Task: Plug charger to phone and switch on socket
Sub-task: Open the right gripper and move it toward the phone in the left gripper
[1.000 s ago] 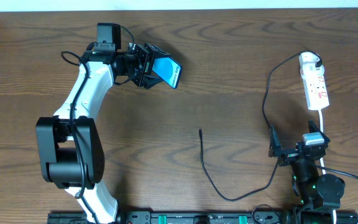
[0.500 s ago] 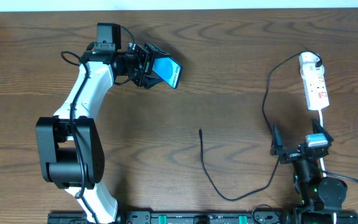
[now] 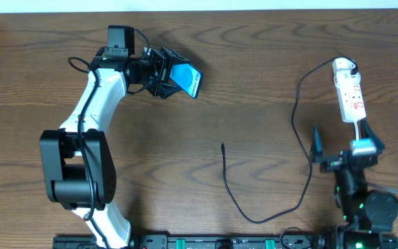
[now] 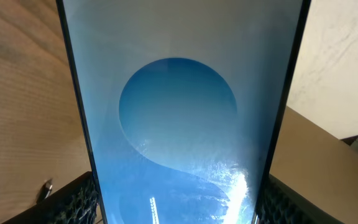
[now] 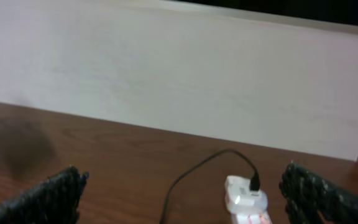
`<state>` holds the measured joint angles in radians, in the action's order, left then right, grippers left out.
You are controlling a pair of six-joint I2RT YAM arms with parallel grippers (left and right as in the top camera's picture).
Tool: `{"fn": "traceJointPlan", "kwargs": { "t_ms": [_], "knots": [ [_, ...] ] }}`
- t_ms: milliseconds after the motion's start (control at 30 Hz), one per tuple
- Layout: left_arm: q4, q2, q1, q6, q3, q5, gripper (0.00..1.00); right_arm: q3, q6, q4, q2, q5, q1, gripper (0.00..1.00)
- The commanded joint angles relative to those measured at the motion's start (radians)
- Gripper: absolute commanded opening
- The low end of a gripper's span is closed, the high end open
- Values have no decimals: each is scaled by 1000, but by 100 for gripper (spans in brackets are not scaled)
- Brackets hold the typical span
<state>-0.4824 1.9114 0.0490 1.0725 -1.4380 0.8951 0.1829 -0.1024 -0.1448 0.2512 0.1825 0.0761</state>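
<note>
My left gripper (image 3: 166, 75) is shut on the phone (image 3: 186, 79), holding it tilted above the middle of the table's far half. In the left wrist view the phone's blue screen (image 4: 179, 124) fills the frame between the fingers (image 4: 73, 200). The charger cable (image 3: 297, 111) runs from the white adapter (image 3: 344, 67) in a loop to its plug tip (image 3: 222, 146), which lies loose mid-table. The socket strip (image 3: 352, 99) lies at the far right. My right gripper (image 3: 342, 143) is open and empty, just short of the strip's near end. In the right wrist view my right gripper (image 5: 185, 205) faces the adapter (image 5: 244, 196).
The strip's white cord (image 3: 360, 131) runs back toward the right arm. A pale wall (image 5: 179, 74) stands beyond the table's far edge. A black rail (image 3: 206, 242) runs along the front edge.
My right gripper has moved right and toward the socket strip, staying open. The left gripper and the phone have not moved. The cable lies as before.
</note>
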Motion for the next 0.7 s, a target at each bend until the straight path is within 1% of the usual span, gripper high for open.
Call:
{"fn": "traceJointPlan", "kwargs": {
  "t_ms": [0,167,267,400,433,500,567,667],
  "knots": [
    [21,-32,3,-9,0,39,7,150,-51,2,174,21,-3,99],
    [29,-32,3,2,0,39,7,427,-55,61,509,203,-3,99],
    [29,-32,3,2,0,39,7,608,9,144,688,333,-3,99],
    [29,-32,3,2,0,39,7,848,86,273,925,570,-3,99],
    [29,-32,3,2,0,39,7,885,99,282,968,624,-3,99],
    [29,-32,3,2,0,39,7,943,130,266,1045,742,-3,99],
    [29,-32,3,2,0,39,8,969,158,177,1112,845,-6,99],
    [29,-32,3,2,0,39,7,969,193,58,1178,902,-6,99]
  ]
}}
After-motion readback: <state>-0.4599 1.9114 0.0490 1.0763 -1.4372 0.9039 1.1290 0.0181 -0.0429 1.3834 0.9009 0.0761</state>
